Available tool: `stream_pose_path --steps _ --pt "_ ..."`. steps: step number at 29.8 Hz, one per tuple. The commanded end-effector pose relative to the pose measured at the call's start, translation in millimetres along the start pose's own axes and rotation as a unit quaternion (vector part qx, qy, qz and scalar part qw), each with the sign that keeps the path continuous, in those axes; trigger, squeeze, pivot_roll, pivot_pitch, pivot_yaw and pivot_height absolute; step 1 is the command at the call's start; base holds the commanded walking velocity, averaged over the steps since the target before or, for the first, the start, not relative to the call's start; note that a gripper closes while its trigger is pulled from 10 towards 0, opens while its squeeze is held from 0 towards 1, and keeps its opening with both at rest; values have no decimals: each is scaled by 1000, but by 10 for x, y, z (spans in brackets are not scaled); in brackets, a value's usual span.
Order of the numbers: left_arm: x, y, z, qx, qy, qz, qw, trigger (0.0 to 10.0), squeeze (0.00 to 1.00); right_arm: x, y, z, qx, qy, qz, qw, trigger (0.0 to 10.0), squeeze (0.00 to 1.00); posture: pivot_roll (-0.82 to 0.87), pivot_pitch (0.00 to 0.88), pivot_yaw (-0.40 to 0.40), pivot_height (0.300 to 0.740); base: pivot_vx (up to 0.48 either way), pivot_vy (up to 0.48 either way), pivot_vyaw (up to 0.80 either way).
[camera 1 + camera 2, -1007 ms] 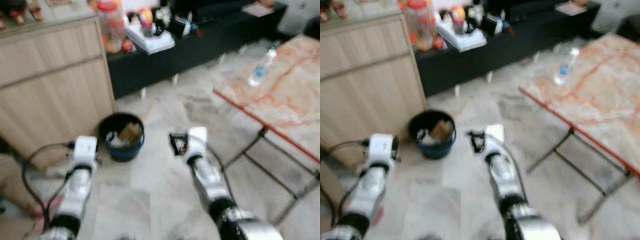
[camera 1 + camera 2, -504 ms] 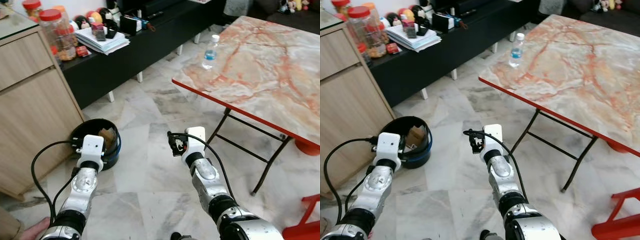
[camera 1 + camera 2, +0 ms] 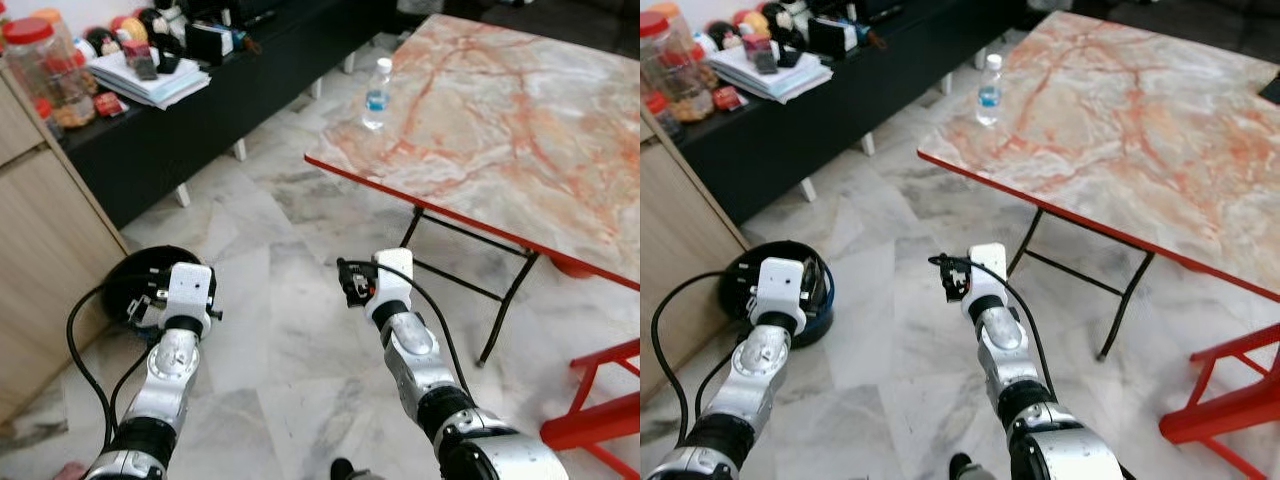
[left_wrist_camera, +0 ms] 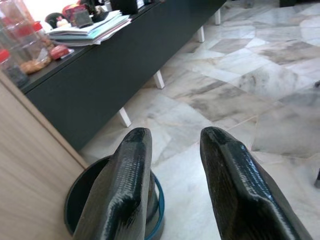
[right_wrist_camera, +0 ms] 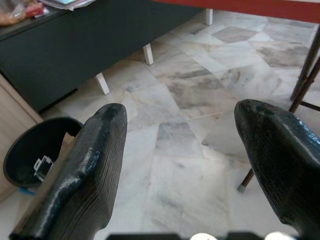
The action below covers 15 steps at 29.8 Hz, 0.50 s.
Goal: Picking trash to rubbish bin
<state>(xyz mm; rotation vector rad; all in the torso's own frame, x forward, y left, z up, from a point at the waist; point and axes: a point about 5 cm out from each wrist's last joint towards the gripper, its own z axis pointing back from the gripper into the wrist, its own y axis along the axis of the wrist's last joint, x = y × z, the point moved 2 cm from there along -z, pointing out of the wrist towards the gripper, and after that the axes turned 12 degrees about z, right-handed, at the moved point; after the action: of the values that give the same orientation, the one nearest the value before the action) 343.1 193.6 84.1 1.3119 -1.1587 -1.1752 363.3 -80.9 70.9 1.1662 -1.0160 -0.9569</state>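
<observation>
While the rubbish bin (image 5: 35, 150) already holds scraps of paper and card, as the right wrist view shows, at least one likely item is judged to remain: a plastic water bottle (image 3: 376, 95) standing upright on the marble-topped bench (image 3: 520, 130), near its near left corner, at about 1 o'clock from the robot. Whether the bottle counts as trash cannot be told. The bin sits on the marble floor (image 3: 290, 330) at about 10 o'clock, beside a wooden cabinet (image 3: 40, 260) and in front of a low black shelf unit (image 3: 200, 120) stacked with papers and jars.

Both arms are held forward at waist height, carrying nothing. The left gripper (image 4: 175, 150) points toward the bin, its fingers (image 4: 127, 185) released with a modest gap. The right gripper (image 5: 185, 165) points at the floor between bin and bench, its fingers (image 5: 95, 165) spread wide. By this reading the task stands between a drop and the next pick, with the bottle well apart from either gripper.
</observation>
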Motion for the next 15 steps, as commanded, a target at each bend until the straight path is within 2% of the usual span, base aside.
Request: stream_pose_path --steps 1,4,7,11,15 --pt "-16 -2 6 -2 5 -4 1000 10000 0 -4 30 -14 4 -2 -3 1000 10000 0 128 137 1 740 0 0 -756" --pt "-17 0 7 -1 6 -6 1000 10000 0 -5 28 -13 3 -2 -2 1000 10000 0 127 136 0 740 0 0 -756" --pt "-42 -5 9 -4 14 -27 1000 10000 0 -5 25 -11 3 -1 -2 1000 10000 0 126 139 0 740 0 -104 -752" --pt "-64 -15 8 -8 20 -20 1000 10000 0 -6 24 -10 3 -2 -3 1000 10000 0 126 143 1 740 0 -321 -753" --pt "-75 -11 4 -9 22 -19 1000 10000 0 -10 17 -8 2 -1 -3 1000 10000 0 130 149 0 740 0 0 -753"
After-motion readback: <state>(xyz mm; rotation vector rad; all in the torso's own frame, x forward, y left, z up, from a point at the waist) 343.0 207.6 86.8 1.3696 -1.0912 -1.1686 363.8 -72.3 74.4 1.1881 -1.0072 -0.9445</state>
